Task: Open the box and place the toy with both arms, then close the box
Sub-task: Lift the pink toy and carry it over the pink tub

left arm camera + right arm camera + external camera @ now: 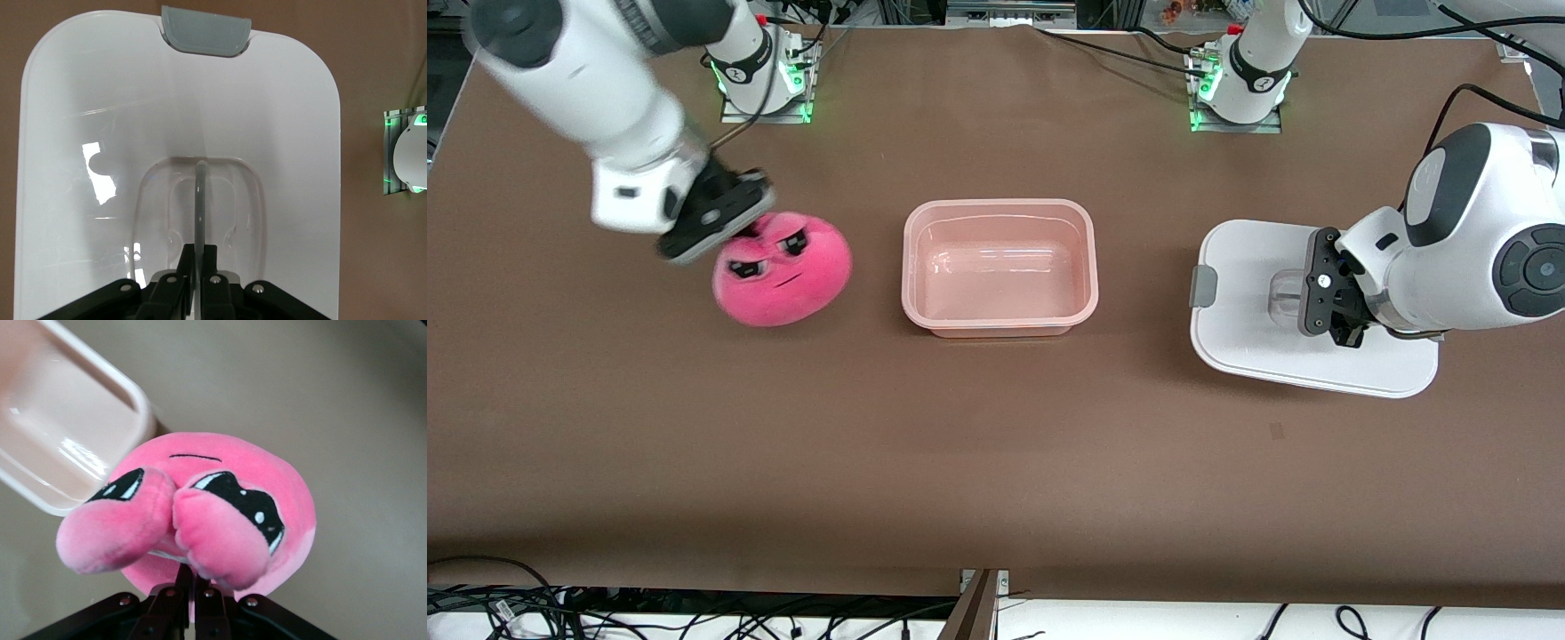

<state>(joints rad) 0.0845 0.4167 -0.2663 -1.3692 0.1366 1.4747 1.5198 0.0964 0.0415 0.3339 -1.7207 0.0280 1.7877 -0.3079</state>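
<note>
Box is your landmark: it sits open at mid-table, lid off. Toward the right arm's end of it you see the right gripper clenched on the pink toy near its two rounded lobes. Toward the left arm's end lies the white lid, where the left gripper is pinching the clear handle. You find no readable writing.

Bright even light, right arm motion-blurred
</note>
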